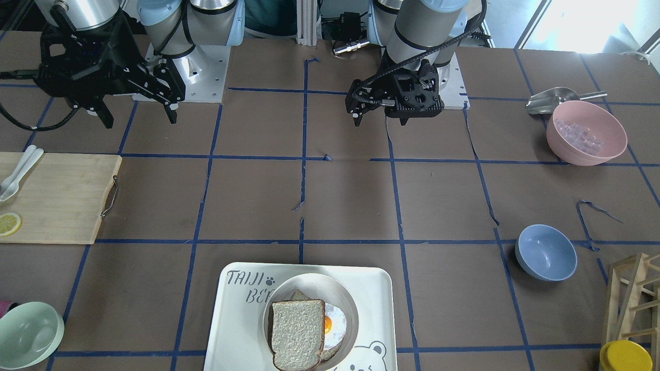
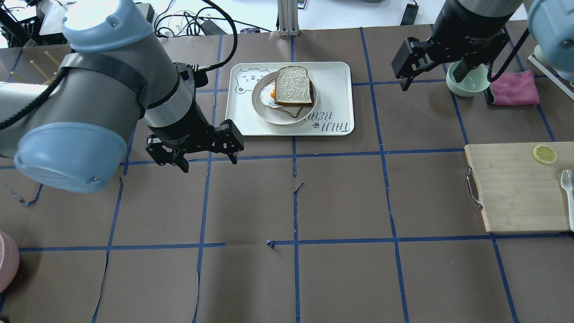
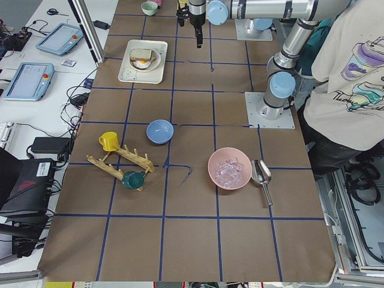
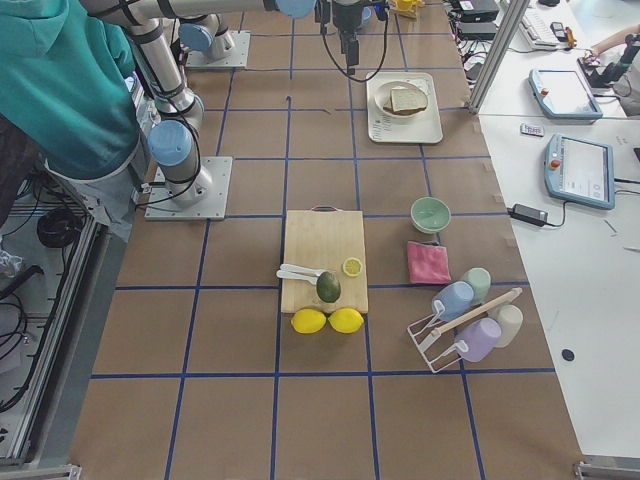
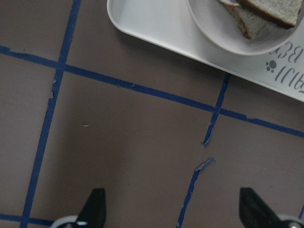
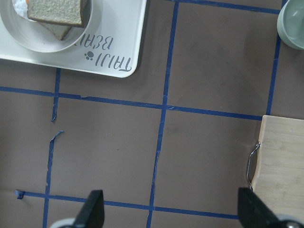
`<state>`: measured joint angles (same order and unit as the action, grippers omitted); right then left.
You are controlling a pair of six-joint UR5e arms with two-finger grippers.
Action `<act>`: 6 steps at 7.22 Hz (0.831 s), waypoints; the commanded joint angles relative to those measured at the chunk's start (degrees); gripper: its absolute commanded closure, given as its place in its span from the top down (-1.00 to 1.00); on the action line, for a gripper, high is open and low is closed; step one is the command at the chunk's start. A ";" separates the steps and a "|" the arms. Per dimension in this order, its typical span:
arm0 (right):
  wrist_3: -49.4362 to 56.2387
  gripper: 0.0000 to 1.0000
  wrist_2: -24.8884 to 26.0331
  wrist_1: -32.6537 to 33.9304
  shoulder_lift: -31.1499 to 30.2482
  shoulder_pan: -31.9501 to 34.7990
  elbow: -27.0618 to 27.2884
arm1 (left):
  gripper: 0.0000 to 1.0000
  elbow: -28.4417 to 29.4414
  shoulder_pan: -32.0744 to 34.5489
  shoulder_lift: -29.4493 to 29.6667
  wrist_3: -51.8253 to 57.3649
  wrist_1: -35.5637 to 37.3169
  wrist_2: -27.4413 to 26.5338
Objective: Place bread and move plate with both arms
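Though partial wrist-side, bread whole overhead.

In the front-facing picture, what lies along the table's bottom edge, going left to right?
Pale green bowl, white tray bearing the plate of bread, blue bowl, yellow cup.

The bread has a pale, grey-white speckled crumb and a brown crust; the fried egg is white with an orange yolk, the plate off-white. The tray is white with grey lettering and a bear print. The table is brown, gridded with blue tape.
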<state>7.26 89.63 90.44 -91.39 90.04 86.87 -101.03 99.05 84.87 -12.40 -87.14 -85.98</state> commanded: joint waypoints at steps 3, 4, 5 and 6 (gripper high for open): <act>-0.05 1.00 0.01 0.00 0.07 -0.04 0.05 | 1.00 5.65 -10.25 -0.59 15.64 -3.39 -1.38; -0.05 1.00 -0.07 0.00 0.07 0.05 0.05 | 1.00 7.32 -10.37 -0.23 15.83 -5.65 -1.73; -0.05 1.00 0.02 0.00 0.07 -0.04 0.05 | 1.00 6.82 -10.19 -0.40 15.83 -5.68 -1.04; -0.05 1.00 -0.07 0.00 0.07 0.05 0.14 | 1.00 6.99 -10.19 -0.06 15.05 -5.59 -1.03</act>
<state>7.21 89.61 90.44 -91.32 90.04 86.95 -94.29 88.99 84.52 3.14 -92.52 -87.21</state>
